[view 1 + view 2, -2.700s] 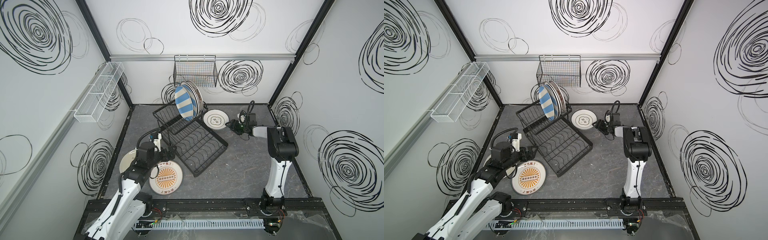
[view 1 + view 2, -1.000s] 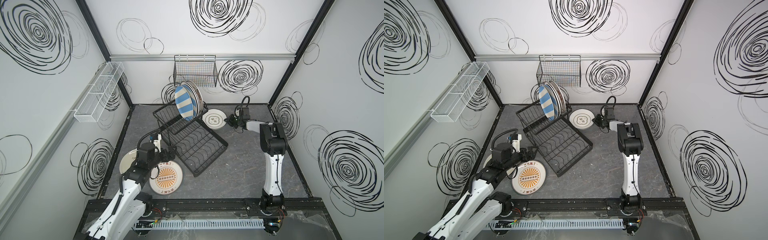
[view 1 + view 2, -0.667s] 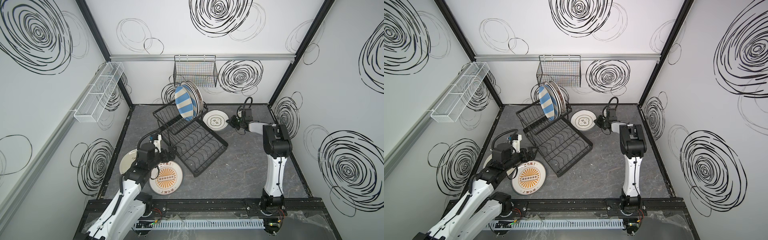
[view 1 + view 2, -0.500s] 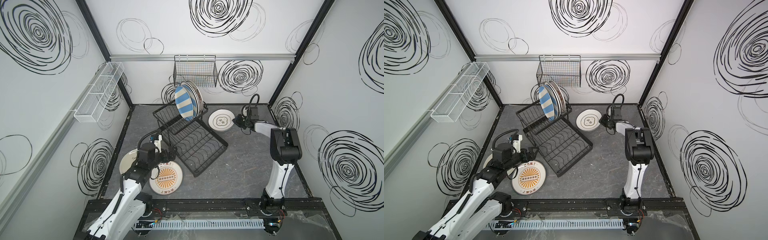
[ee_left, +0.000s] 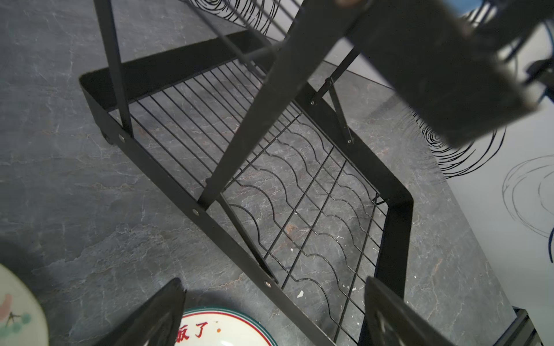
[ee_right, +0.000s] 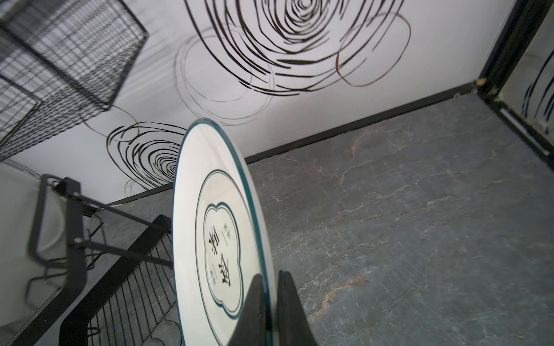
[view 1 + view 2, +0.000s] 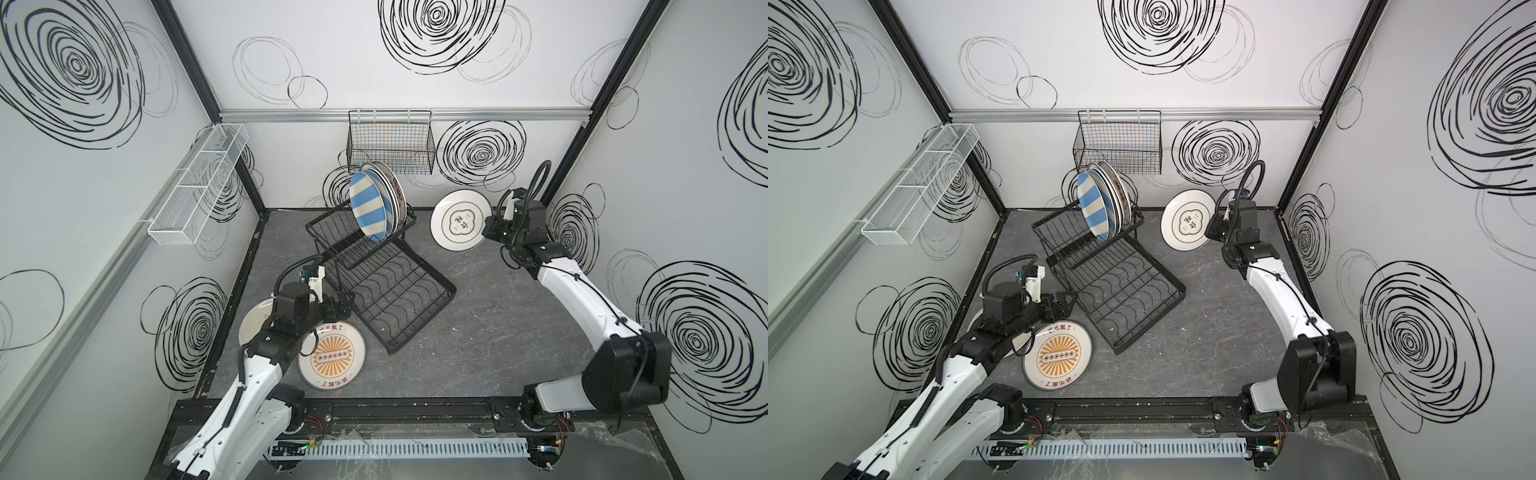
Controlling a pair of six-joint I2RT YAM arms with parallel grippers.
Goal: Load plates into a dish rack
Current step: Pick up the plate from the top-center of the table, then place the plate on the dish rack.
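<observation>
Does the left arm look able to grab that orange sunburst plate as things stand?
Probably yes. The left gripper is open and hangs close by the rim of the orange plate; nothing lies on the plate, and the rack stands beside it, not over it.

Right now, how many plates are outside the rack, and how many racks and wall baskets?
Plates outside the rack: 3 (emblem plate, sunburst plate, cream plate)
Dish rack: 1
Wall baskets: 2 (black basket, white basket)
Total: 6

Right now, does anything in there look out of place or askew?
The dish rack sits diagonally across the table rather than square. The emblem plate is off the table, pinched by its rim in the right claw. Nothing looks broken.
</observation>
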